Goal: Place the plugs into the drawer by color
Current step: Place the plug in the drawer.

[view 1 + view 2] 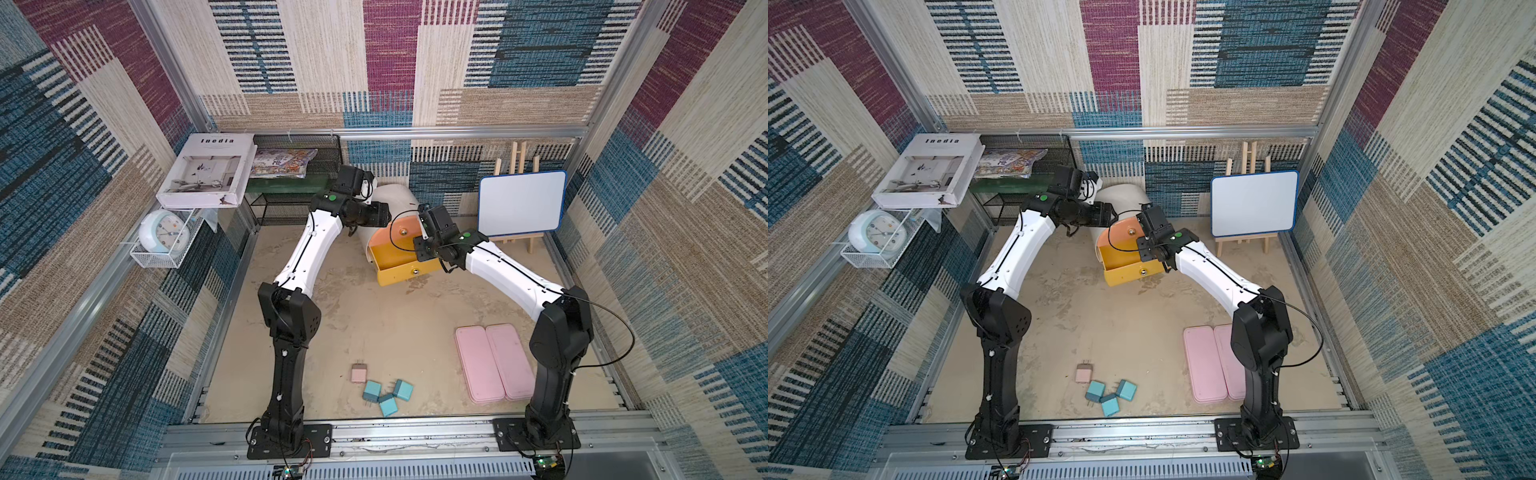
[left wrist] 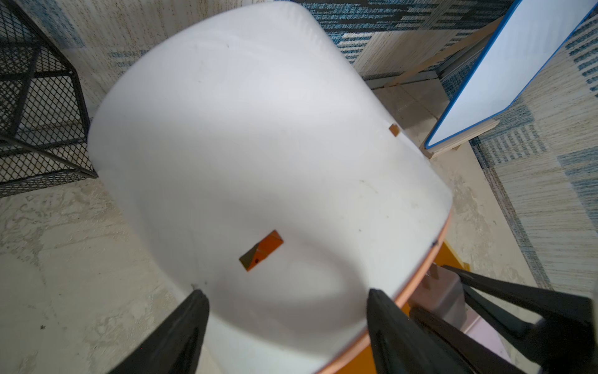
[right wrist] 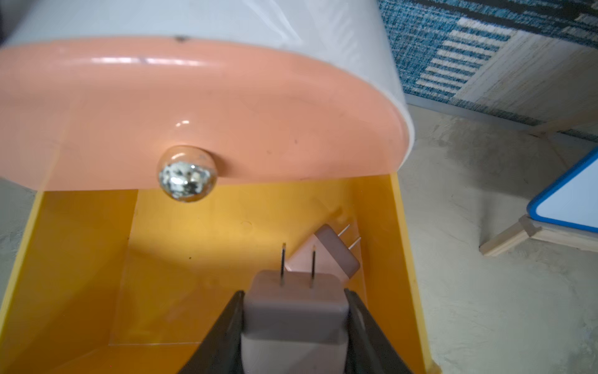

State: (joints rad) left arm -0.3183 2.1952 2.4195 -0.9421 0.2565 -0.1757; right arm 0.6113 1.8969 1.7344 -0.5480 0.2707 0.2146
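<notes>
The drawer cabinet (image 1: 395,195) is a white drum at the back, its yellow drawer (image 1: 399,262) pulled out under the peach front (image 3: 226,113). My right gripper (image 3: 294,293) is shut on a pink plug (image 3: 296,314), prongs forward, over the open yellow drawer (image 3: 81,259). A second pink plug (image 3: 326,252) lies in the drawer's corner. My left gripper (image 2: 286,291) is open, its fingers spread over the white drum body (image 2: 259,145); whether they touch it I cannot tell. Near the front edge lie one pink plug (image 1: 358,372) and three blue plugs (image 1: 372,391) in a cluster.
Two flat pink cases (image 1: 494,363) lie front right beside the right arm's base. A small whiteboard on an easel (image 1: 521,201) stands right of the cabinet. A black mesh rack (image 1: 286,208), a book (image 1: 208,170) and a clock (image 1: 164,232) are back left.
</notes>
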